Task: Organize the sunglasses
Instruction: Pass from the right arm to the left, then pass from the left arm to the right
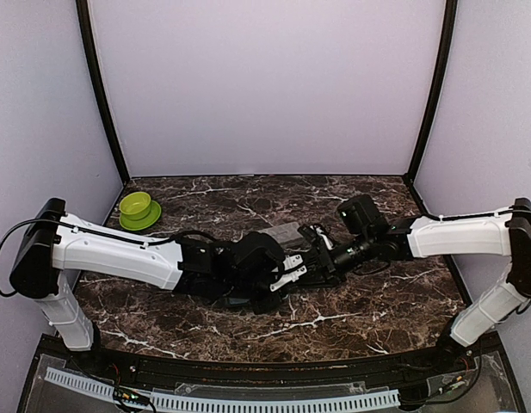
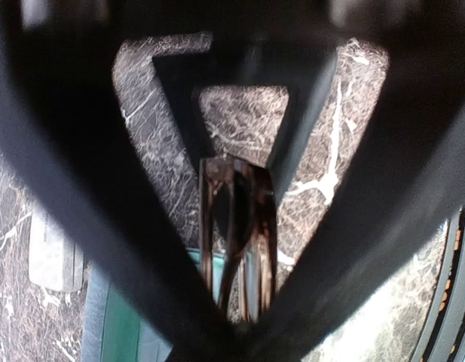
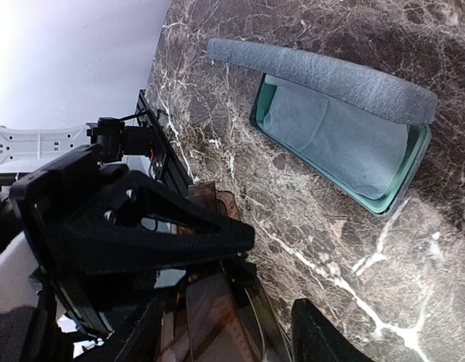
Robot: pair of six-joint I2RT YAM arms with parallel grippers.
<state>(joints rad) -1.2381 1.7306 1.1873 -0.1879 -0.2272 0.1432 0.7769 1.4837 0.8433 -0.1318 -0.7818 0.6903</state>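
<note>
The dark brown sunglasses [image 2: 236, 226] stand folded on edge between the fingers of my left gripper [image 2: 243, 302], which is shut on them well above the marble. In the right wrist view the same sunglasses [image 3: 209, 302] lie between the fingers of my right gripper [image 3: 232, 339]. It is open, with a gap between the frame and its right finger [image 3: 322, 339]. The left gripper's finger [image 3: 179, 226] crosses over the glasses. Both grippers [image 1: 282, 277] [image 1: 315, 262] meet at the table's middle. Only this one pair shows.
An open case with a grey lid [image 3: 322, 75] and a teal inside holding a light blue cloth [image 3: 330, 136] lies beneath the left gripper; a separate grey thing lies just beyond the grippers. A green bowl [image 1: 138, 209] sits at the far left.
</note>
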